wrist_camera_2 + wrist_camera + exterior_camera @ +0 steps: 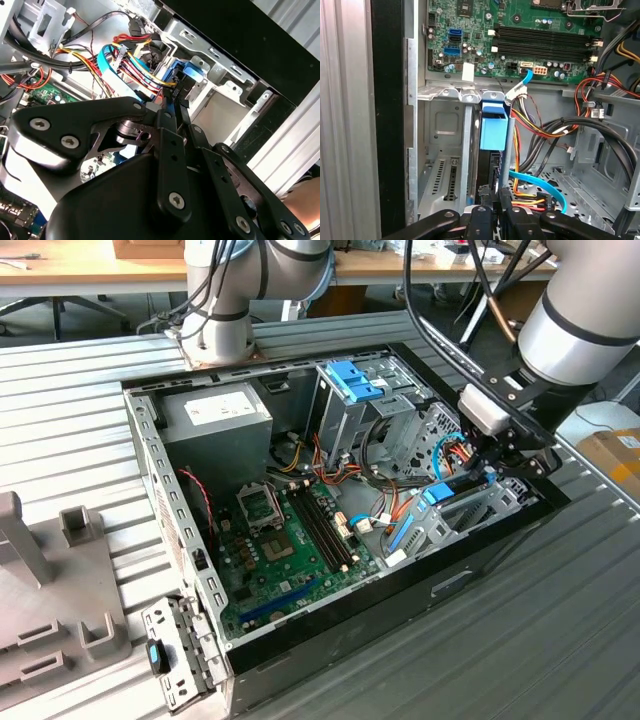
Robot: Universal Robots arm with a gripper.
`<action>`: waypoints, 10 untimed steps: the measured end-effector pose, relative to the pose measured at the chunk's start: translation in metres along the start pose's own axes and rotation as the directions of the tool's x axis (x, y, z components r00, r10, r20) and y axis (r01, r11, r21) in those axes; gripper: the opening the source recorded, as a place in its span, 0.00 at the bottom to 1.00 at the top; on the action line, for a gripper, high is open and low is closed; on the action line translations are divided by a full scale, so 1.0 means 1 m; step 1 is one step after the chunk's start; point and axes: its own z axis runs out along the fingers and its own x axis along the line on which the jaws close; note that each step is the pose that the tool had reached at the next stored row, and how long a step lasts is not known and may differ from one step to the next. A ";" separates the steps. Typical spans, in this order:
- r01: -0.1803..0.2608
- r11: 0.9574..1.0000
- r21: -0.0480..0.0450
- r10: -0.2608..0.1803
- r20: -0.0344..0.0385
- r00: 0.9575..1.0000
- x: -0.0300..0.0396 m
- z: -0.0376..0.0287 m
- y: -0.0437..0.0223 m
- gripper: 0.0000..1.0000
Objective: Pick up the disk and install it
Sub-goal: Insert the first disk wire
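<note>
The disk (494, 127) stands on edge in the metal bay at the corner of the open computer case (150, 470), its blue carrier end toward the motherboard. In the exterior view the disk (440, 493) shows as a blue tab beside the bay on that view's right. My gripper (496, 197) reaches down into the bay, its black fingers (482, 212) closed on the disk's near edge. In the second wrist view my gripper (172, 100) meets the blue carrier (184, 79) among the cables. Most of the disk's grey body is hidden by the bay walls.
A green motherboard (290, 540) lies in the case, with a power supply (215, 412) behind it and a tall metal cage topped by a blue latch (352, 380). Red, yellow and blue cables (540, 125) crowd beside the bay. A grey fixture (50, 580) sits on the exterior view's left.
</note>
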 end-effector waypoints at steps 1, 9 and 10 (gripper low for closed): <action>0.000 1.000 0.001 0.000 0.002 1.000 -0.0001 0.0000 0.0003 0.17; -0.020 1.000 0.004 0.020 -0.002 1.000 0.0001 0.0015 0.0024 0.17; -0.020 1.000 0.004 0.020 -0.002 1.000 0.0001 0.0014 0.0023 0.17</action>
